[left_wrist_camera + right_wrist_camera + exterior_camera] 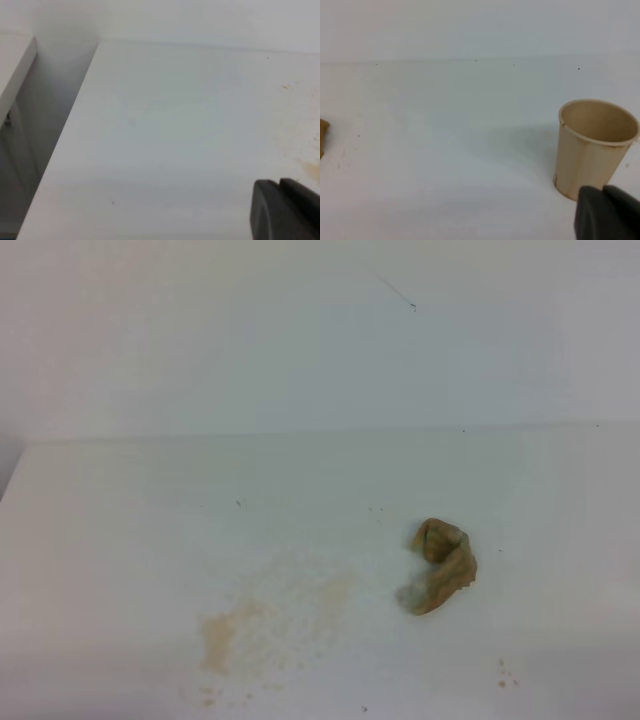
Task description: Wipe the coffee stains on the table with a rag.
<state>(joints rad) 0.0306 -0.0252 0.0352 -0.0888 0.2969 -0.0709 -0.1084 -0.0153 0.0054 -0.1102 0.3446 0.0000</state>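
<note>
The rag, a small crumpled tan-brown cloth, lies on the white table right of the middle; its edge also shows at the left border as the rag. The coffee stains spread as a pale orange-tan smear near the front, left of the rag, with tiny brown specks at the front right. Neither arm appears in the exterior high view. My left gripper shows as dark fingers pressed together, with faint stains beyond it. My right gripper looks the same, empty, away from the rag.
A tan paper cup stands upright on the table just beyond my right gripper. The table's left edge drops off to a gap beside a white shelf. A white wall backs the table.
</note>
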